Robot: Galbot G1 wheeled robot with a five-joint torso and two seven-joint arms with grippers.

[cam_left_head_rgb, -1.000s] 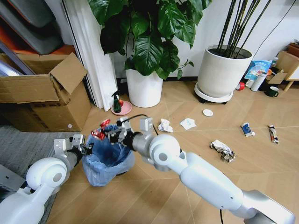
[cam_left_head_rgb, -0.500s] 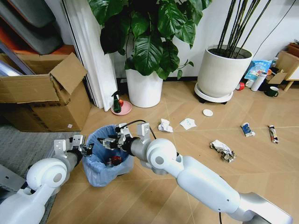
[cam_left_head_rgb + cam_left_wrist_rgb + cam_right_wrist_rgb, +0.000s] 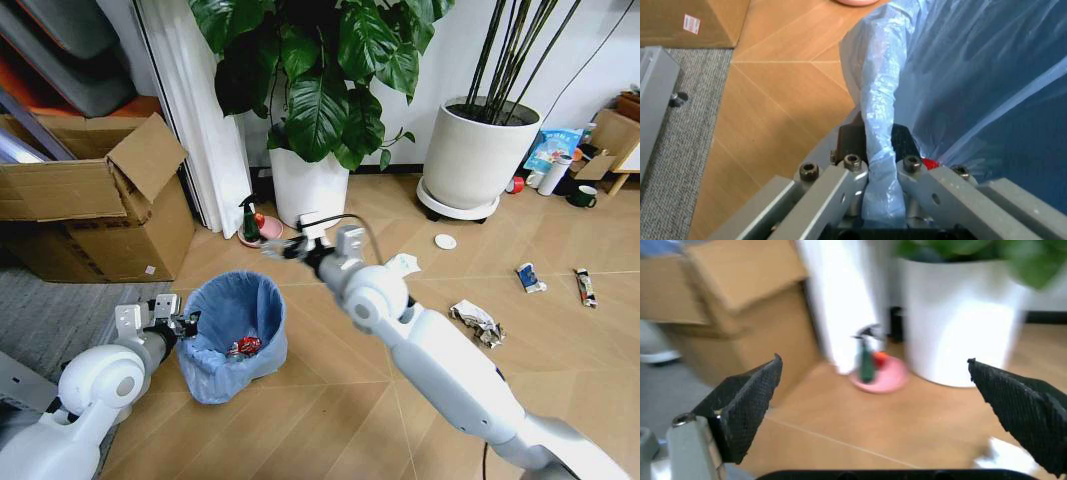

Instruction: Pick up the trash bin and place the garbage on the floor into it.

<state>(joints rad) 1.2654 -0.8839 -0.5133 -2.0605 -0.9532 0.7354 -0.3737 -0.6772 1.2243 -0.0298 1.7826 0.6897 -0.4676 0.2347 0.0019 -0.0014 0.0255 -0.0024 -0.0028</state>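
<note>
I am holding the trash bin by its rim with the left gripper, whose jaws are pinching the blue liner on the bin's near-left edge. A red wrapper is lying at the bottom of the bin. The right gripper is hanging above the floor beyond the bin, jaws spread wide and carrying nothing. I judge one drop finished and the next pickup beginning. To the right, litter is waiting: a paper wad, a small white lid, a crumpled wrapper, a blue-white wrapper and a thin tube. The next move calls for lowering onto the nearest piece.
</note>
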